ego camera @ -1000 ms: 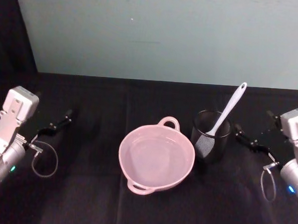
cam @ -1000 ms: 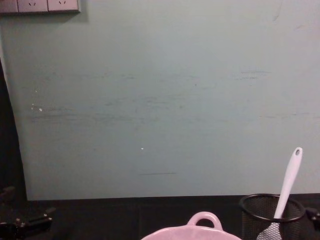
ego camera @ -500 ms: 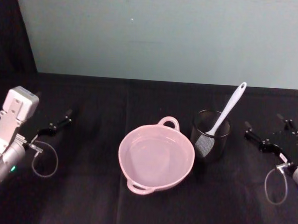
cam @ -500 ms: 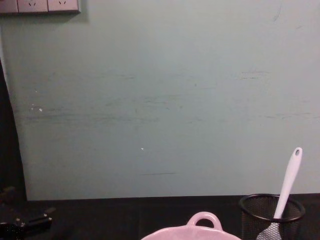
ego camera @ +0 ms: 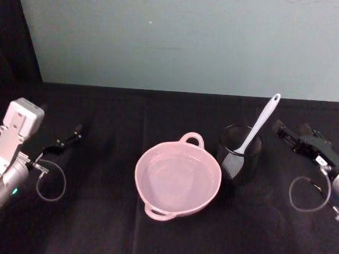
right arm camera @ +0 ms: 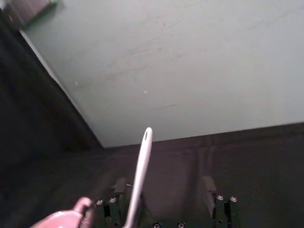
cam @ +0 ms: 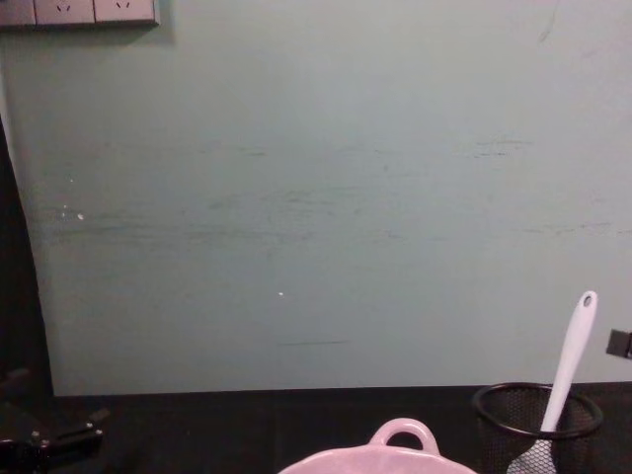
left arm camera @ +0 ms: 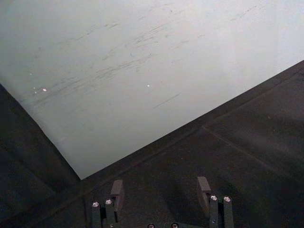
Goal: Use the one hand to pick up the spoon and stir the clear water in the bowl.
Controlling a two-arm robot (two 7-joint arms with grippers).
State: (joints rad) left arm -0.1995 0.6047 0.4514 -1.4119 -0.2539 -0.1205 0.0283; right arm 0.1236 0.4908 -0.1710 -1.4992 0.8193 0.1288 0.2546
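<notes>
At the left edge of the head view the left gripper (ego camera: 70, 138) rests low over the tabletop (ego camera: 96, 220). Its fingers (left arm camera: 116, 189) are open and hold nothing. In the centre stands the pink bowl (ego camera: 147, 157), with one loop handle toward the wall. Just to the right of it is a black mesh cup (ego camera: 239, 160). The spoon (ego camera: 259, 125) stands inside the cup with its head down, and its handle leans to the upper right. At the right edge the right gripper (ego camera: 287, 133) is near the cup and points toward the handle. Its fingers (right arm camera: 207, 184) are spread, and they do not touch the spoon.

The task seems to be at its beginning. The spoon is not yet grasped, so taking it, carrying it to the bowl and stirring are all left to do.

The tabletop has a black cloth with some seams. Behind it is a pale green wall (ego camera: 191, 37) with light scratches, and the chest view shows sockets (cam: 79, 10) in its upper left corner.
</notes>
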